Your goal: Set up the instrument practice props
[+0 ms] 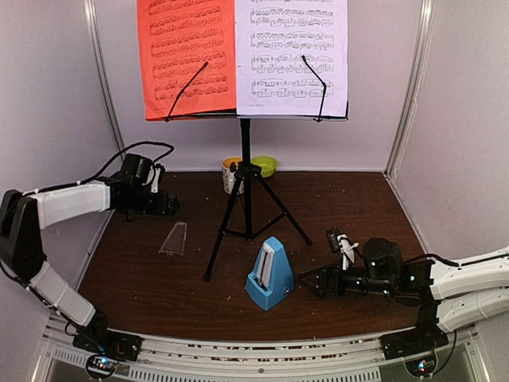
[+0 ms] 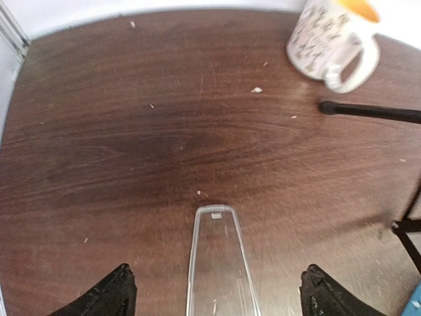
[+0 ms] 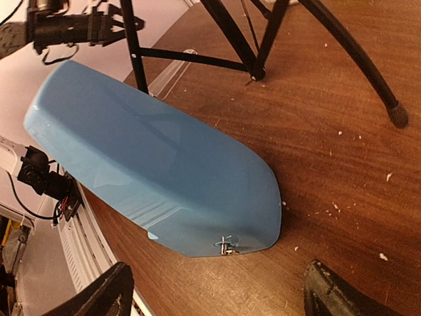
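The black tripod music stand [image 1: 246,183] stands at the table's middle back, holding a red page [image 1: 187,56] and a pale lilac-white page [image 1: 292,56]. The light-blue metronome [image 1: 270,274] stands upright at the front centre, uncovered; it also shows in the right wrist view [image 3: 151,164]. Its clear cover [image 1: 173,238] lies flat on the table to the left and shows in the left wrist view [image 2: 220,263]. My left gripper [image 1: 169,205] is open, just behind the cover. My right gripper [image 1: 312,280] is open, just right of the metronome, apart from it.
A white-and-orange mug [image 1: 231,173] and a small green bowl [image 1: 264,165] sit behind the stand's legs at the back; the mug also shows in the left wrist view [image 2: 332,36]. A stand leg [image 2: 371,112] reaches toward the left gripper's side. Grey walls enclose the table.
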Controlling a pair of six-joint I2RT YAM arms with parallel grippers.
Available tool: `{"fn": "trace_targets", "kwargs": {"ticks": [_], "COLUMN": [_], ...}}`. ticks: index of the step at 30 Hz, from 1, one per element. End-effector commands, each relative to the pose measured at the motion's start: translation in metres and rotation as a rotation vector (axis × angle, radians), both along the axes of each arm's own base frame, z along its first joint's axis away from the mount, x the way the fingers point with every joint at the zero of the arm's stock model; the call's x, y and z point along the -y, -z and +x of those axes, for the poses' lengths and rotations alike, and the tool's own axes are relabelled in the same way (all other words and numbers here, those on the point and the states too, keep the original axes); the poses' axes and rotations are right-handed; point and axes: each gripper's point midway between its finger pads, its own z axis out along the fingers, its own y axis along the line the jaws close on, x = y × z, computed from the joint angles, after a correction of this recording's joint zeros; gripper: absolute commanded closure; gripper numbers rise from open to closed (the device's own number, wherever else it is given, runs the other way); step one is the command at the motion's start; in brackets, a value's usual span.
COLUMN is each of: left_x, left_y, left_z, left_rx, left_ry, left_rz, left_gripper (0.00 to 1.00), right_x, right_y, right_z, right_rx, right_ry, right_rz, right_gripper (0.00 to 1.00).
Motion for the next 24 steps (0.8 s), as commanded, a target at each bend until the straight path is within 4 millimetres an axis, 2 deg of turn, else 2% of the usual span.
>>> {"fn": "trace_targets", "kwargs": {"ticks": [1, 6, 10, 15, 19, 24], "left_x": [-0.001, 0.003, 0.026, 0.074, 0.108, 0.151], "left_y": [-0.039, -0.055, -0.064, -0.070, -0.051, -0.019], "left_z": [-0.021, -0.057, -0.086, -0.126, -0.150, -0.161], "left_rx": [0.176, 0.295, 0.391, 0.480, 0.455, 0.372], "left_ry": [0.044, 0.119, 0.221, 0.431, 0.543, 0.611], "left_rz": [-0.059, -0.035, -0.082, -0.197, -0.198, -0.167], "left_gripper": [0.12, 0.14, 0.17, 0.28, 0.41, 0.51], "right_x": [-0.002, -0.014, -0.025, -0.033, -0.032, -0.030], "right_y": [0.011, 0.020, 0.026, 0.035, 0.038, 0.040], "right_z": [0.003, 0.003, 0.008, 0.013, 0.020, 0.027], "right_rx": [-0.024, -0.049, -0.057, -0.070, -0.071, -0.070], "right_ry": [0.030, 0.013, 0.007, 0.014, 0.046, 0.090], "right_rz": [0.008, 0.027, 0.023, 0.012, -0.009, -0.028], "right_gripper": [0.14, 0.40, 0.47, 0.55, 0.59, 0.64]}}
